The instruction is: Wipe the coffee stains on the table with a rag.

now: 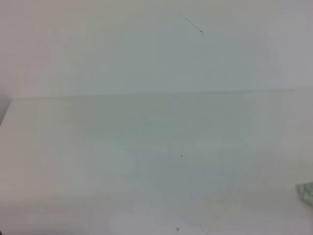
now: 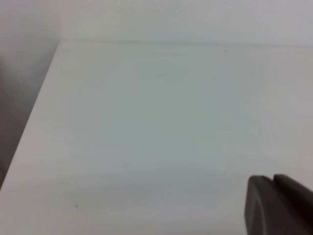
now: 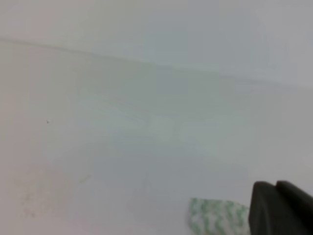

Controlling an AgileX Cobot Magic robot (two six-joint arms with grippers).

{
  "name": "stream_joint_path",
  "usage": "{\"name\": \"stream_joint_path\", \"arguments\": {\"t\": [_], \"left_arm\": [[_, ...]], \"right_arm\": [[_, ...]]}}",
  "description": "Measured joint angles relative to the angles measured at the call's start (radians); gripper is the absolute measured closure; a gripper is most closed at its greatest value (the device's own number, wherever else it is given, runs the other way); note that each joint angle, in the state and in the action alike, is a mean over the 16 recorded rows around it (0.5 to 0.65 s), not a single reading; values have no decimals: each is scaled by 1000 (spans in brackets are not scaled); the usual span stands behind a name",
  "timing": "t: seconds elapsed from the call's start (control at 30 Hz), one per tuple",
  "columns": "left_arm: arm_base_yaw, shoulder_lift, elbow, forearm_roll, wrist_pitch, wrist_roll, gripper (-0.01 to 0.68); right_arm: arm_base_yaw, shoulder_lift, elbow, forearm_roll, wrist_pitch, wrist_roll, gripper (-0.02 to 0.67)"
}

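The white table [image 1: 146, 161] fills all three views. The rag [image 1: 306, 193], pale with green wavy stripes, lies flat at the far right edge of the exterior view. In the right wrist view the rag [image 3: 217, 216] sits just left of my right gripper [image 3: 275, 185], whose dark fingers [image 3: 288, 210] are pressed together; whether they touch the cloth is hidden. My left gripper [image 2: 272, 178] shows at the lower right of its own view, fingers together over bare table [image 2: 146, 122]. The coffee stains show faintly at the lower left of the right wrist view. Neither gripper appears in the exterior view.
The table's back edge meets a white wall [image 1: 146, 49]. Its left edge [image 2: 34, 117] drops off to a darker floor. A few tiny dark specks [image 1: 181, 155] dot the surface, and faint smudges [image 3: 27, 205] show in the right wrist view.
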Motion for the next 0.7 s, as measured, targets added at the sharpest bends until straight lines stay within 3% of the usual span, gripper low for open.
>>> {"name": "stream_joint_path", "arguments": {"t": [0.37, 0.7], "left_arm": [[0, 0, 0, 0, 0, 0, 675], [0, 0, 0, 0, 0, 0, 675]], "right_arm": [[-1, -174, 181, 1, -96, -2, 650], [-1, -190, 251, 0, -173, -4, 649]]}}
